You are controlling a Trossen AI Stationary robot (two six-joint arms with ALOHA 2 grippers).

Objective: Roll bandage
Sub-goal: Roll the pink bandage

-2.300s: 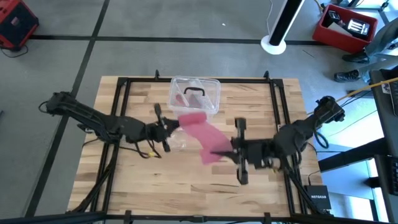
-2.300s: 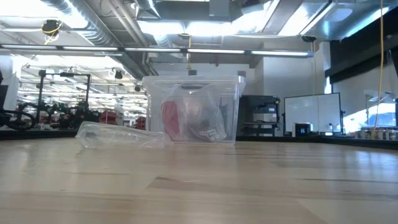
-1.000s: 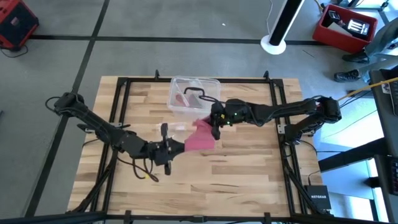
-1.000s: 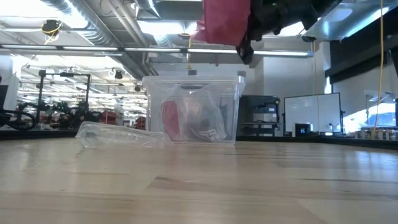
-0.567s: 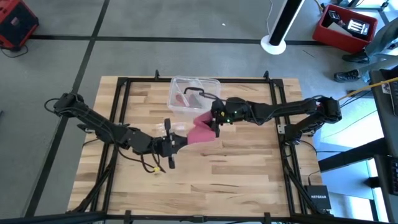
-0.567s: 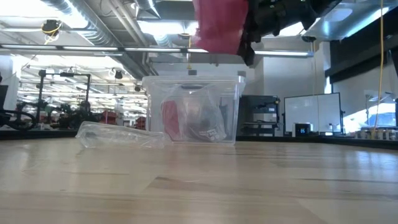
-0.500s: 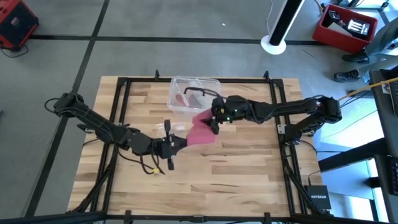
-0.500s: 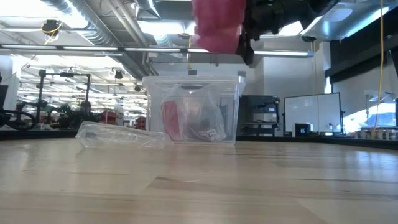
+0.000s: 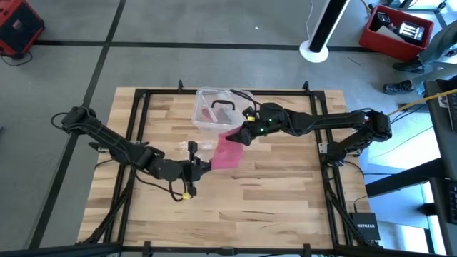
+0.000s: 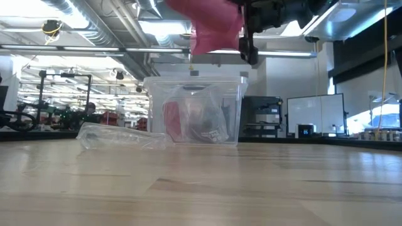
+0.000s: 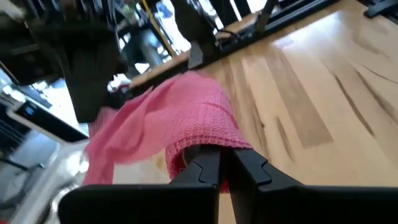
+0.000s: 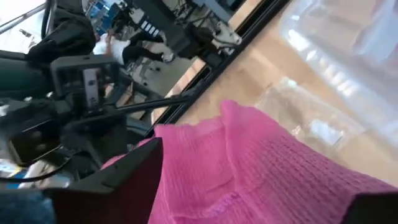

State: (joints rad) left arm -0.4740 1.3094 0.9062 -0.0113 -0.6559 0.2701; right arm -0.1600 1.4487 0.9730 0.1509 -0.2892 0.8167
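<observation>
The pink bandage (image 9: 230, 148) hangs in the air over the middle of the table, stretched between my two grippers; its near end is wound into a small roll (image 11: 202, 137). My left gripper (image 9: 198, 165) is shut on that roll. My right gripper (image 9: 241, 135) stands open at the bandage's far end, in front of the clear box, with the cloth (image 12: 261, 168) lying between its spread fingers. The low view shows the bandage (image 10: 213, 25) high above the tabletop beside the right gripper (image 10: 251, 34). My left gripper (image 11: 227, 163) pinches the rolled near end of the bandage (image 11: 208, 146) between its two shut fingers. The fingers come nearly level from the table's left. The bandage is lifted clear of the table and runs away slack toward the right gripper. My right gripper (image 12: 261, 180) is open around the bandage's far end; whether either finger touches the cloth I cannot tell.
A clear plastic box (image 9: 223, 108) with red things inside stands at the far middle, just behind the bandage. A crumpled clear wrapper (image 10: 119, 137) lies left of it on the wood. Black frame rails (image 9: 143, 93) border the table. Bare wood (image 9: 243, 207) lies toward the near edge.
My right gripper has rolled about its own line, drawn a little toward the far edge and opened off the bandage's far end. My left gripper has tipped downward and sunk slightly, keeping its hold. The bandage stays lifted clear, its far part loosened and spreading leftward in the low view.
</observation>
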